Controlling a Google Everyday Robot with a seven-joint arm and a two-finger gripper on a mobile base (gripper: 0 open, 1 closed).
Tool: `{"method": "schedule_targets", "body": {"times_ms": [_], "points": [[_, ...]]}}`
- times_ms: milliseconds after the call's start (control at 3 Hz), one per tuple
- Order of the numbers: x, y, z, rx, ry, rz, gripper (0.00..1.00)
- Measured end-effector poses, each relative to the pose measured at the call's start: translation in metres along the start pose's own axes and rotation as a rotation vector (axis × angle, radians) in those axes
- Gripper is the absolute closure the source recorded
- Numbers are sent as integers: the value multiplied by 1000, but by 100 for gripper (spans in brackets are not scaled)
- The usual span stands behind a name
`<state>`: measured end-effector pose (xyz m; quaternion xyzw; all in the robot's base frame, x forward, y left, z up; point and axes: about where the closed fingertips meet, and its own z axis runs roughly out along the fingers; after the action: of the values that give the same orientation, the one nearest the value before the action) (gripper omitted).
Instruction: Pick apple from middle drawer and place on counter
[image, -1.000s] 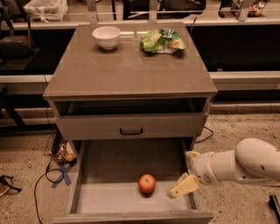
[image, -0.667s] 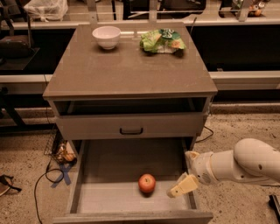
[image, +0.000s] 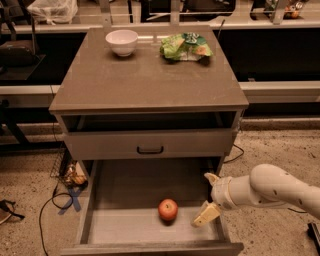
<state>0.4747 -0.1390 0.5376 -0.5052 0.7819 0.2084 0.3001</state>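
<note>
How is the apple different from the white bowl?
The apple is red; the white bowl is white and open on top. The apple lies low in the open middle drawer; the bowl stands up on the counter. The gripper, fingers open, hovers beside the apple, far from the bowl. Both are round.

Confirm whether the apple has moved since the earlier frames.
No. The apple lies at the same spot on the middle drawer floor, below and right of the black handle; the open gripper sits just right of it, not touching.
</note>
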Motion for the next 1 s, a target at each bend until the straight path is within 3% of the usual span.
{"method": "schedule_targets", "body": {"times_ms": [667, 1000], "points": [[32, -23, 75, -54, 4, -145, 0], [39, -25, 101, -84, -8, -166, 0]]}}
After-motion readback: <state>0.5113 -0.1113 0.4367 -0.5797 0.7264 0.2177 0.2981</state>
